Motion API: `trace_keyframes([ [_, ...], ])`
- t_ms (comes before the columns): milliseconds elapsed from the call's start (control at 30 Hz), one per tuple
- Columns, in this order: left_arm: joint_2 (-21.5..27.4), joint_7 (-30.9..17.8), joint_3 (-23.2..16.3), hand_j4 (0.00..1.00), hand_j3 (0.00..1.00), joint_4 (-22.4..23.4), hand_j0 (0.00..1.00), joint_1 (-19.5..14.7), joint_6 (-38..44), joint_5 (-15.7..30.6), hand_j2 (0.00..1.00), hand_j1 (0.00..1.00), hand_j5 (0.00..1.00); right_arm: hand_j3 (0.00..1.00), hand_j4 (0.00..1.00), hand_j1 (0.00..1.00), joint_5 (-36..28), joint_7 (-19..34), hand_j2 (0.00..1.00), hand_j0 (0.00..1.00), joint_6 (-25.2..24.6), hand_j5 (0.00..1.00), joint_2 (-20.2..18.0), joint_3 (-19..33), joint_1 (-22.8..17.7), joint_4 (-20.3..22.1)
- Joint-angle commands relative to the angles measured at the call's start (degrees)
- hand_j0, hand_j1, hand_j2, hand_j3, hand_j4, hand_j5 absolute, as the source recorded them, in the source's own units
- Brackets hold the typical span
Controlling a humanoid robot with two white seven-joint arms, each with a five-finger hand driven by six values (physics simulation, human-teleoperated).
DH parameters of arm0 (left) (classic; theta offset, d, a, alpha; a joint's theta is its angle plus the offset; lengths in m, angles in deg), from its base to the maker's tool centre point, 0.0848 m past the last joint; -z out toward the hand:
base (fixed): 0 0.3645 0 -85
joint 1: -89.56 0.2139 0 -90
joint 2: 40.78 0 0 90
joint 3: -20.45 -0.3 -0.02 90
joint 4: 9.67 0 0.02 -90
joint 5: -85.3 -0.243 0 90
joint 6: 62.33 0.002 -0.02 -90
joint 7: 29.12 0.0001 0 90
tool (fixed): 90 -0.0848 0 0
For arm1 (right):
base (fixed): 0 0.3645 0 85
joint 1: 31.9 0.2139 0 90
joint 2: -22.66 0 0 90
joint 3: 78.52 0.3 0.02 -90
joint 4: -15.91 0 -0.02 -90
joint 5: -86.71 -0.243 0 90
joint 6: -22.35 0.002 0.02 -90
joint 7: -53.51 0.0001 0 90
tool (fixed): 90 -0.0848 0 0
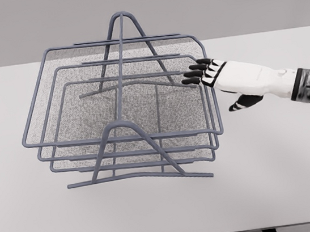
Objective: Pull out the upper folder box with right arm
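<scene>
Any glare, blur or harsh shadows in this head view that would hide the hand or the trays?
Head view: even, diffuse light with no glare; the white table shows almost no cast shadow; the wire rack and its mesh trays are sharp, the mesh rendering as grainy speckle; the right hand is crisp at the rack's right rim, its dark fingertips clear against the mesh; no visible lens distortion.

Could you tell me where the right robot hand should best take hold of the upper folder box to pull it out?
Probably the upper folder box by its right rim wire, coming from the right, where the right robot hand already has its fingertips. That thin bar runs along the open side, so fingers can hook over it.
</scene>
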Motion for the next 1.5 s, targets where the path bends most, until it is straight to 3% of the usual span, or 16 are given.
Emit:
trace_keyframes([
  [0,0.0,0.0,-0.3,1.00,1.00,0.2,1.00,0.0,0.0,0.0,1.00,1.00,1.00,1.00,1.00,1.00,3.2,0.9,1.00,1.00,2.5,1.00,0.1,-0.6,0.0,0.0],
  [100,0.0,0.0,-0.2,1.00,1.00,0.2,1.00,0.0,0.0,0.0,1.00,1.00,1.00,1.00,1.00,1.00,2.9,0.9,1.00,1.00,2.5,1.00,-4.2,2.1,-0.1,0.0],
  [333,0.0,0.0,-0.2,1.00,1.00,0.2,1.00,0.0,0.0,0.0,1.00,1.00,1.00,1.00,1.00,1.00,2.8,0.9,1.00,1.00,2.5,1.00,-6.9,3.0,-0.2,-0.1],
  [467,0.0,0.0,-0.2,1.00,1.00,0.2,1.00,0.0,0.0,0.0,1.00,1.00,1.00,1.00,1.00,1.00,2.6,0.9,1.00,1.00,2.5,1.00,-9.0,4.8,-2.0,0.0],
  [533,0.0,0.0,-0.2,1.00,1.00,0.2,1.00,0.0,0.0,0.0,1.00,1.00,1.00,1.00,1.00,1.00,2.6,0.9,1.00,1.00,2.5,1.00,-9.3,8.4,-5.2,-0.1],
  [700,0.0,0.0,-0.2,1.00,1.00,0.2,1.00,0.0,0.0,0.0,1.00,1.00,1.00,1.00,1.00,1.00,2.5,0.9,1.00,1.00,2.5,1.00,-11.9,8.8,-5.9,-0.1],
  [800,0.0,0.0,-0.2,1.00,1.00,0.2,1.00,0.0,0.0,0.0,1.00,1.00,1.00,1.00,1.00,1.00,0.5,0.9,1.00,1.00,2.5,1.00,-14.5,16.7,-13.3,0.0],
  [933,0.0,0.0,-0.2,1.00,1.00,0.2,1.00,0.0,0.0,0.0,1.00,1.00,1.00,1.00,1.00,1.00,-1.6,0.9,1.00,1.00,2.5,1.00,-16.9,19.0,-14.8,0.0],
  [1133,0.0,0.0,-0.2,1.00,1.00,0.2,1.00,0.0,0.0,0.0,1.00,1.00,1.00,1.00,1.00,1.00,-3.5,0.9,1.00,1.00,2.5,1.00,-19.1,32.0,-25.6,-0.1],
  [1300,0.0,0.0,-0.2,1.00,1.00,0.2,1.00,0.0,0.0,0.0,1.00,1.00,1.00,1.00,1.00,1.00,-5.0,0.9,1.00,1.00,2.5,1.00,-21.4,34.2,-25.8,-1.1],
  [1400,0.0,0.0,-0.2,1.00,1.00,0.2,1.00,0.0,0.0,0.0,1.00,1.00,1.00,1.00,1.00,1.00,-13.2,0.9,1.00,1.00,2.5,1.00,-27.0,34.9,-23.3,-0.5],
  [1467,0.0,0.0,-0.2,1.00,1.00,0.2,1.00,0.0,0.0,0.0,1.00,1.00,1.00,1.00,1.00,1.00,-22.9,0.9,1.00,1.00,2.5,1.00,-34.9,31.9,-20.9,0.2],
])
